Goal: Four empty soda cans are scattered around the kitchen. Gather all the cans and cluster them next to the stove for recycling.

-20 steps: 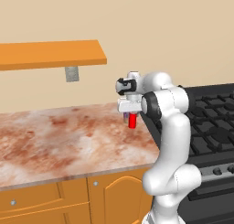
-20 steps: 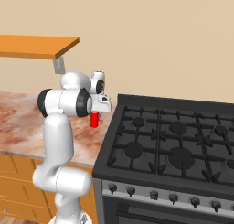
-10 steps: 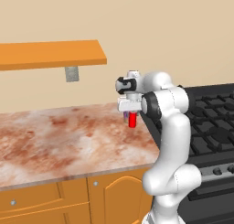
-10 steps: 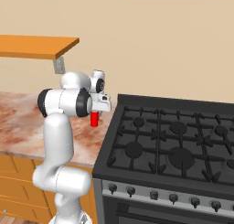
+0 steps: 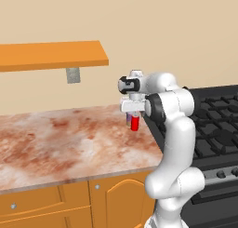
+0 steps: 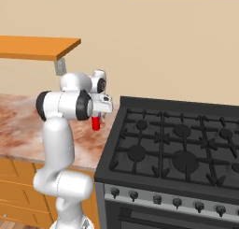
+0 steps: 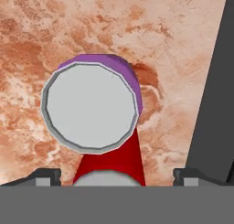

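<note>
From the left, the red can (image 5: 135, 123) is seen on the counter (image 5: 60, 138) by the stove (image 5: 218, 124). From the right, the gripper (image 6: 96, 115) is poised over it. Hand view: fingers (image 7: 43, 176) are spread wide, nothing gripped, purple can (image 7: 121, 70) beside. A straight lift is advised, so neither of the 2 is tipped.

Bare counter (image 5: 56, 143) fills left frame; obstacles at centre: red can (image 5: 135, 124), purple can (image 7: 123, 72) touching it, stove (image 6: 177, 144) at right.

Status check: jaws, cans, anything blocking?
Jaws open, gripper above red can. Purple can close beside it, near stove. Nothing blocking.
</note>
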You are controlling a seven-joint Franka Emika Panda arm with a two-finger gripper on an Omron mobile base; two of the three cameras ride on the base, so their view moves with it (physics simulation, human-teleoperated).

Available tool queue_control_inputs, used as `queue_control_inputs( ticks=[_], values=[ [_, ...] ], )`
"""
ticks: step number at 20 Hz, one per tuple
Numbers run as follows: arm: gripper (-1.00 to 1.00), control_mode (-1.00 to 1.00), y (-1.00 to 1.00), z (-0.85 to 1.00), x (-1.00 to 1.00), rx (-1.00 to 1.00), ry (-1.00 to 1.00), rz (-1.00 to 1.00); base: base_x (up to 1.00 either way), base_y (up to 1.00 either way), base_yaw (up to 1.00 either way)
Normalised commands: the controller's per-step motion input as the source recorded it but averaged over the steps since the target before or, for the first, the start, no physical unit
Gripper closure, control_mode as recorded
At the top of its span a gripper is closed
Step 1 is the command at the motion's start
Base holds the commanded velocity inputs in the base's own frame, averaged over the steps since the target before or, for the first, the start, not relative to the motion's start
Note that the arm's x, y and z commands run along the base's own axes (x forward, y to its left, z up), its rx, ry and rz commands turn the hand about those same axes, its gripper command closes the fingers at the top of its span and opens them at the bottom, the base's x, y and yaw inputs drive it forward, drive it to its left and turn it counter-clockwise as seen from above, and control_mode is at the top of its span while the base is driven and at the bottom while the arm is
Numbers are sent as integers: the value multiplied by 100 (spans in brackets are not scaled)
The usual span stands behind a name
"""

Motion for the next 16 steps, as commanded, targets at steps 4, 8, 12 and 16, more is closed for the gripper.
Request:
queue_control_inputs(
  ticks=[4, 8, 12, 16],
  values=[
    [-100, -100, 0, 37, -56, 0, -3, 0, 0, 0, 0],
    [-100, -100, -4, 31, -93, 0, -1, -1, 0, 0, 0],
    [-100, -100, -29, 16, -100, 0, -1, 0, 0, 0, 0],
    [-100, -100, -12, 19, -95, 0, -1, 0, 0, 0, 0]
  ],
)
